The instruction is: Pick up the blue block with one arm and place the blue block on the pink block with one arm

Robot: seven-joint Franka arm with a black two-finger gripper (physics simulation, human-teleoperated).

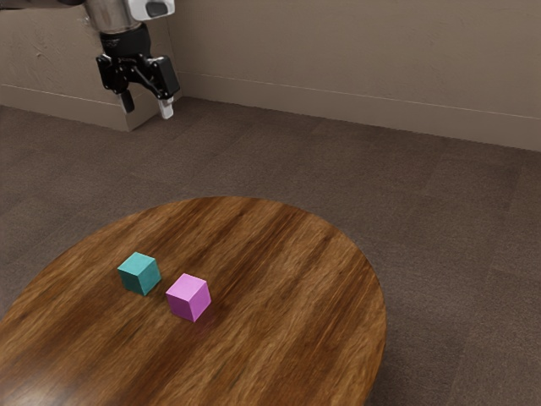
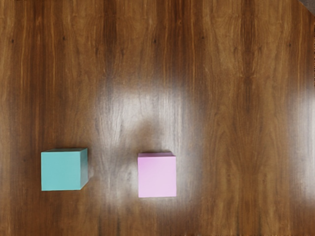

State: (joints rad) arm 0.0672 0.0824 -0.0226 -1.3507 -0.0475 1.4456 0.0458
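- Exterior view: the claw (image 1: 148,108) hangs high in the upper left corner, well above the desk (image 1: 279,254) and well apart from both blocks.
- Its two black fingers stand spread with only air between them, so the claw is open and carries no load.
- The blue block (image 1: 139,272), closer to teal than to true blue, rests on the round wooden desk, in the part of the top toward the exterior view's left.
- The pink block (image 1: 188,297) sits just beside it, toward the exterior view's right and a little nearer the camera. A narrow strip of wood shows between the two, so they are not touching.
- Each block stands flat on the wood itself; the blue block is not stacked on the pink block.
- Around the desk lies a grey-brown carpeted floor (image 1: 439,211), and behind it runs a beige wall (image 1: 355,51) with a baseboard along its foot.
- Wrist view: the camera looks straight down on the desk (image 2: 221,73), its dark grain running in long streaks.
- Here the blue block (image 2: 63,169) and the pink block (image 2: 157,175) lie side by side with a clear gap of wood between them, their edges roughly parallel.
- The blue block shows a darker side face on the side turned toward the pink block.
- A soft pale sheen lies on the wood around the pink block and in the gap between the two.
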